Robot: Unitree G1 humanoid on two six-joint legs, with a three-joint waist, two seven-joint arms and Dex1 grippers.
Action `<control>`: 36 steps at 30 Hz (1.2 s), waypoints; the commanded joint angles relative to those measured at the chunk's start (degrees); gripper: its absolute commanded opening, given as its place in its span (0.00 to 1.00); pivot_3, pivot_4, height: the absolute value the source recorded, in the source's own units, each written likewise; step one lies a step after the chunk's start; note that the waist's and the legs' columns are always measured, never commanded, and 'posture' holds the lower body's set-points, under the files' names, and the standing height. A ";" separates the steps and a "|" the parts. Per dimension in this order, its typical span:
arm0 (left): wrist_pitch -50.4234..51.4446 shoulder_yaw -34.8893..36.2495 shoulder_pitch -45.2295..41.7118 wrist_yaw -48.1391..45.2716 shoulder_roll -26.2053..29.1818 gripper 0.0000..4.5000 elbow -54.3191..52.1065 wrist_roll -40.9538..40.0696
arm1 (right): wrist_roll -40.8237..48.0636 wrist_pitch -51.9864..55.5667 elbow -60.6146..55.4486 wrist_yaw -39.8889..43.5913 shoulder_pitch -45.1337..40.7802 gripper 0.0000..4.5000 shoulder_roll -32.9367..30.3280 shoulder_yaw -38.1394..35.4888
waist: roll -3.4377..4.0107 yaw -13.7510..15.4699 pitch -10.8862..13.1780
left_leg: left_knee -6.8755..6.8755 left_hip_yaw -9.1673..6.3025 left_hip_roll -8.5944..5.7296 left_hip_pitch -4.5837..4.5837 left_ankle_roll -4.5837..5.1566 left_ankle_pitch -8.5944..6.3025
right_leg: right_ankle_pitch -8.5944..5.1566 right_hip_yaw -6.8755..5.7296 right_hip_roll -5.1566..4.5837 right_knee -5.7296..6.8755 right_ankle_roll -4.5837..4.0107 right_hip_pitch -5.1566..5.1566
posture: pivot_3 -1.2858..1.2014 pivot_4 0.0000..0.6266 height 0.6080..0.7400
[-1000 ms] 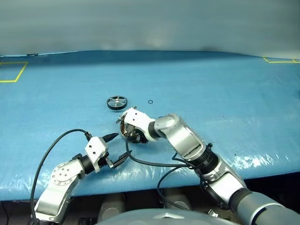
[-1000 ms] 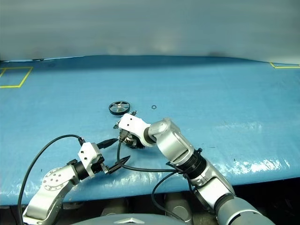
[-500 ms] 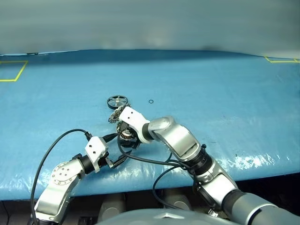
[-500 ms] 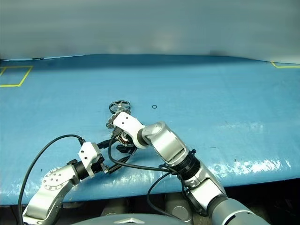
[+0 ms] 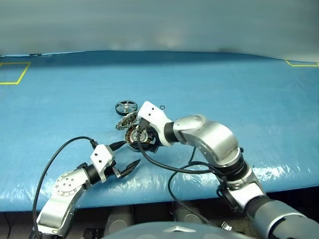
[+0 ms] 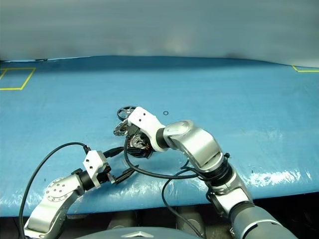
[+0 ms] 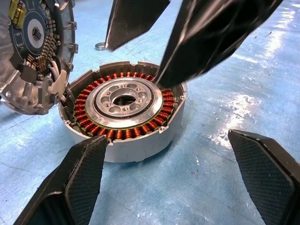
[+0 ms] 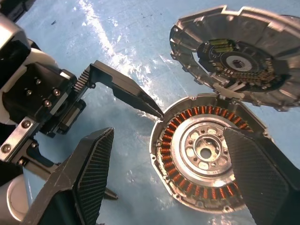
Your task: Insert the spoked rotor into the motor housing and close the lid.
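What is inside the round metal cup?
Inside the motor housing sits a ring of copper windings around a silver hub. No wheel is in it. Whatever lies beneath the hub is covered.

A robotics lab bench: blue sheet-covered table (image 5: 239,89) with yellow tape squares (image 5: 12,74), opened motor housing (image 7: 124,115).

The motor housing (image 7: 123,123) is matt grey metal ringed with glossy copper windings (image 7: 89,123) — its lid (image 8: 243,51) rough cast metal. Gripper pads (image 7: 86,171) are black, knurled; the blue table cover (image 5: 224,89) shines, plastic-like.
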 commanded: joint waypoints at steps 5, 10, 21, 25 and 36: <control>0.28 0.36 0.09 -0.09 0.04 1.00 -2.18 -0.73 | 0.32 -4.92 -2.65 -4.57 4.86 0.54 -8.79 -5.42 | -0.01 0.18 0.00 | 0.01 0.01 0.00 0.00 0.00 0.00 | -0.13 0.01 0.00 0.00 0.23 0.01 | 0.52 0.24 1.00; 0.61 0.24 0.10 -0.24 0.08 1.00 -2.36 -0.85 | -7.14 -18.80 7.55 -16.37 8.01 0.18 -6.54 -7.98 | -0.02 0.20 -0.01 | 0.06 0.04 0.01 0.01 0.01 0.00 | -0.12 0.03 0.02 0.02 0.29 0.01 | 0.52 0.24 1.00; 0.95 0.29 -0.25 -0.22 -0.02 1.00 -2.27 -0.75 | -12.88 -47.85 36.57 -30.59 4.09 0.76 6.60 -12.34 | 0.00 0.18 0.01 | 0.12 0.08 -0.01 -0.06 0.01 0.01 | 0.09 0.11 0.02 0.01 0.08 0.00 | 0.52 0.24 1.00; 0.73 0.36 -0.01 -0.16 -0.12 1.00 -2.14 -0.73 | -12.29 -52.32 41.95 -32.06 2.53 0.98 10.00 -14.74 | 0.01 0.18 0.01 | 0.12 0.08 -0.01 -0.07 0.01 0.00 | 0.09 0.11 0.01 0.01 0.08 -0.01 | 0.52 0.24 1.00; -4.56 0.63 1.20 0.97 -2.46 1.00 -1.02 0.76 | -10.92 -59.91 55.04 -31.98 1.58 0.98 14.24 -18.30 | 0.03 0.08 0.02 | 0.11 0.08 -0.01 -0.05 0.01 0.00 | 0.10 0.12 0.02 0.04 0.07 0.00 | 0.52 0.24 1.00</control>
